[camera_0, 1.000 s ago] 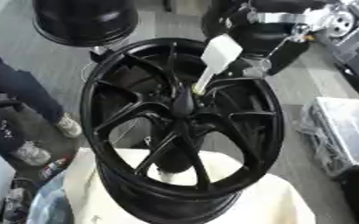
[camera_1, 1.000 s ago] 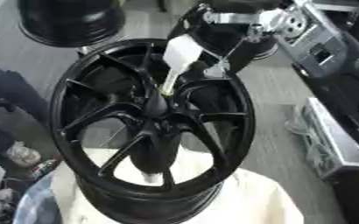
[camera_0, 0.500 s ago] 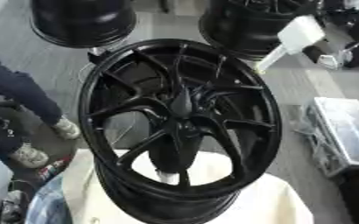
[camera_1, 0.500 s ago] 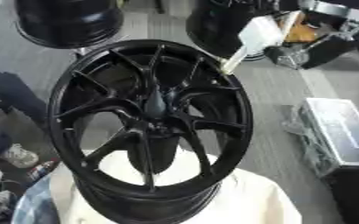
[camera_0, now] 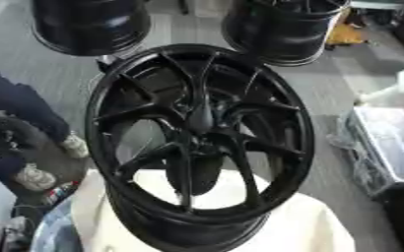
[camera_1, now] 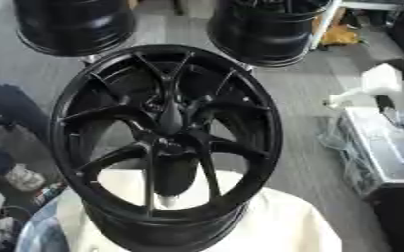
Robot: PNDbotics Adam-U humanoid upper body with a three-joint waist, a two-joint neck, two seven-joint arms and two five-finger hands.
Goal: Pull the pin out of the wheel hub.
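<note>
Wheel hub: the black wheel hub [camera_1: 167, 142] stands tilted on a cream-covered stand [camera_1: 266, 224]; its centre bore [camera_1: 169, 119] shows no pin.
Pin: the white pin [camera_1: 367, 87] is well clear of the hub, off to the right above the grey case [camera_1: 387, 147] on the floor.
Change: a second ago the pin sat in the centre; half a second ago it was near the upper right rim; now it is farther right. The pull looks done.
Robot hand: right robot hand not distinguishable at the pin, so I cannot tell its fingers' state; left partly visible at the left edge.
Surroundings: two black rims [camera_1: 72, 24] behind; a person's legs [camera_0: 20, 113] at left.
Obstruction: nothing lies between hub and pin.
</note>
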